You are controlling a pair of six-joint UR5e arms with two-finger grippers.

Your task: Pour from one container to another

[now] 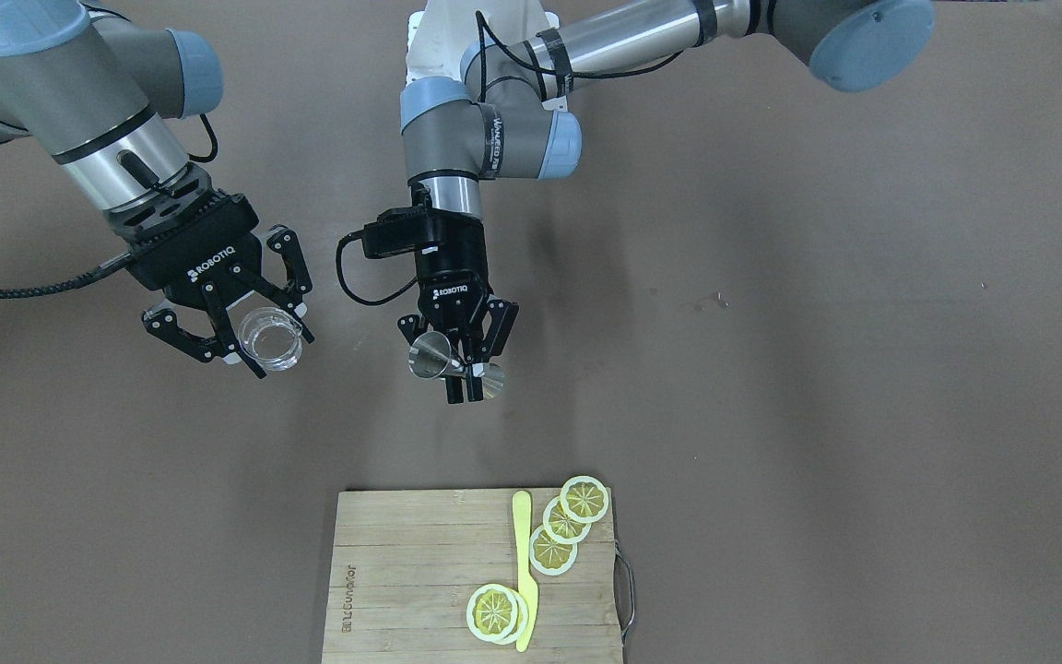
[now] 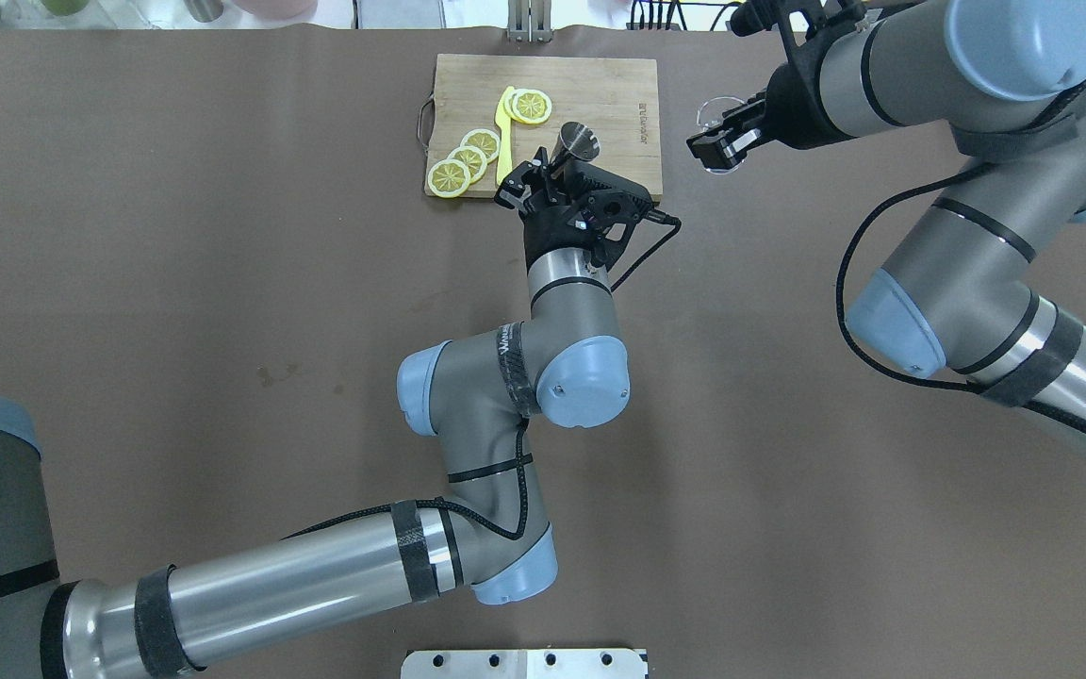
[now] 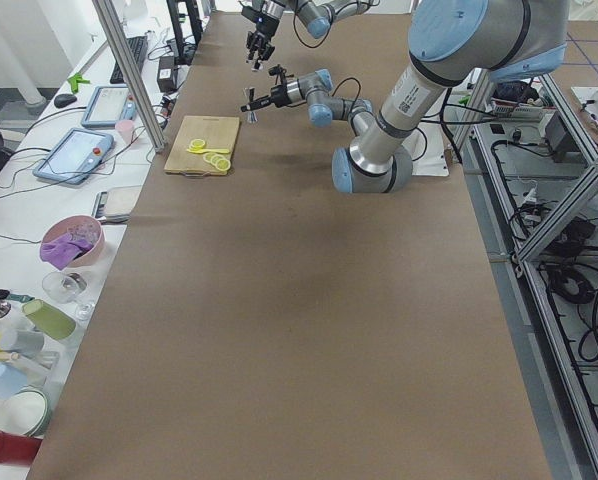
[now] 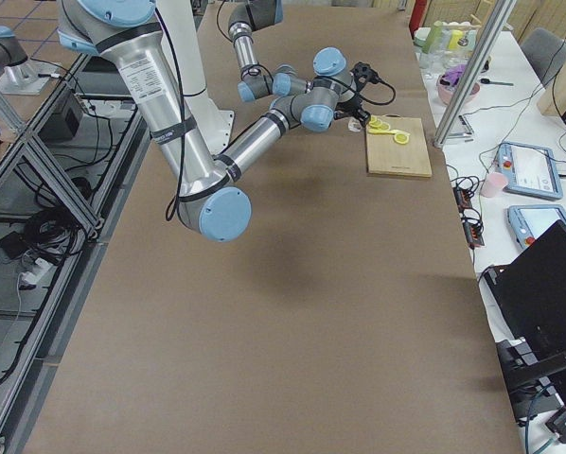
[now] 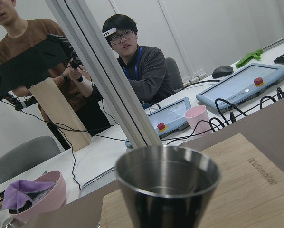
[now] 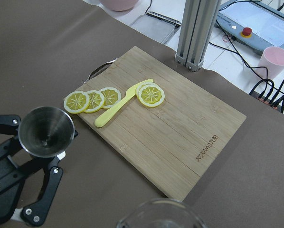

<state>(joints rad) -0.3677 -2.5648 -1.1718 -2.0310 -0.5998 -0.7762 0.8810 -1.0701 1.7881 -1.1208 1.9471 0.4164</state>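
right gripper [image 1: 273,347]: white "ROBOTIQ" is showing on the black body, with a small logo mark before it; the word is slanting with the body in the front-facing view
left gripper [image 1: 465,384]: a smaller white "ROBOTIQ" is showing on the black body, just above the fingers
cutting board [image 1: 420,572]: a burnt-in brand is running along one short edge; it is reading roughly "joyoung", and the characters after it are staying unclear
left arm [image 1: 497,138]: light lettering on a dark band is running along the wrist joint; it is beginning "WAN", the rest being too blurred to read
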